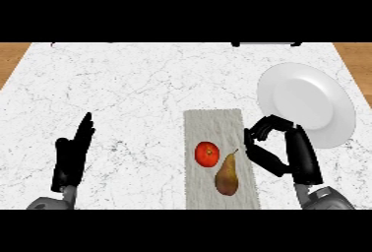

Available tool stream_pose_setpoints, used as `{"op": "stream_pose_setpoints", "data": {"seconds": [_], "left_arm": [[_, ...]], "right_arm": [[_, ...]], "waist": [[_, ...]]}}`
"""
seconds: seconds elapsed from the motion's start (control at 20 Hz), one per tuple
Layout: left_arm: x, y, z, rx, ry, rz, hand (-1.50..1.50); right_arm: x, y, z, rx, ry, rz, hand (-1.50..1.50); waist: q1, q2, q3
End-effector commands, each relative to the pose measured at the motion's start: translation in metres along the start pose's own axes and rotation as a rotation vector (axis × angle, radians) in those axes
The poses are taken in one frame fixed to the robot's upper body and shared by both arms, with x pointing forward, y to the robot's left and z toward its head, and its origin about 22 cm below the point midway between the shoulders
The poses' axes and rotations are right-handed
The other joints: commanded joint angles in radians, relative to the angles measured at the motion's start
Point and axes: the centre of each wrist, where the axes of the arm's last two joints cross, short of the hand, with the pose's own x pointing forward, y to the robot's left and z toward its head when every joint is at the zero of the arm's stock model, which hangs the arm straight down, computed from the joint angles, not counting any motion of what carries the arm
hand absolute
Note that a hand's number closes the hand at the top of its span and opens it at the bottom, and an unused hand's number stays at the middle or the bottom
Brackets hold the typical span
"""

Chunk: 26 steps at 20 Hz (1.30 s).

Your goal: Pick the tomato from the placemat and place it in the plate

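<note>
Approaching the tomato (208,153), lying on the grey placemat (220,123) left of a pear (227,175): right robot hand (272,147) just right of the mat, fingers half curled, holding nothing. Left robot hand (73,155) resting open. Next: reaching left, grasping, carrying to the far-right white plate (309,98).

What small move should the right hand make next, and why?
Probably shift the right hand toward its left, over the tomato. Its fingers hold nothing and hang just off the placemat's right edge; the tomato lies untouched, close above the pear. The plate waits bare.
</note>
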Motion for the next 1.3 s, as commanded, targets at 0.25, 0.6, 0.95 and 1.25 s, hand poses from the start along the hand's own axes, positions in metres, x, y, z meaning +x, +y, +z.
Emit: {"op": "stream_pose_setpoints", "data": {"seconds": [0.25, 0.6, 0.95, 1.25], "left_arm": [[0.022, -0.004, 0.000, -0.058, 0.022, 0.034, 0.00], [0.019, -0.006, 0.011, -0.042, 0.020, 0.025, 0.00], [0.026, -0.021, -0.004, -0.054, 0.012, 0.033, 0.00], [0.009, -0.015, -0.005, -0.055, 0.021, 0.034, 0.00]], "right_arm": [[-0.029, 0.082, 0.050, 0.076, -0.139, -0.347, -1.50], [-0.035, 0.030, 0.024, 0.176, -0.074, 0.150, -1.50], [0.013, 0.032, 0.006, 0.384, 0.038, 0.374, -1.50], [0.044, 0.045, -0.013, 0.609, 0.173, 0.419, -1.50]], "waist": [[0.021, 0.007, 0.006], [0.018, 0.000, 0.003], [0.007, 0.002, 0.003], [0.011, 0.005, 0.003]]}}
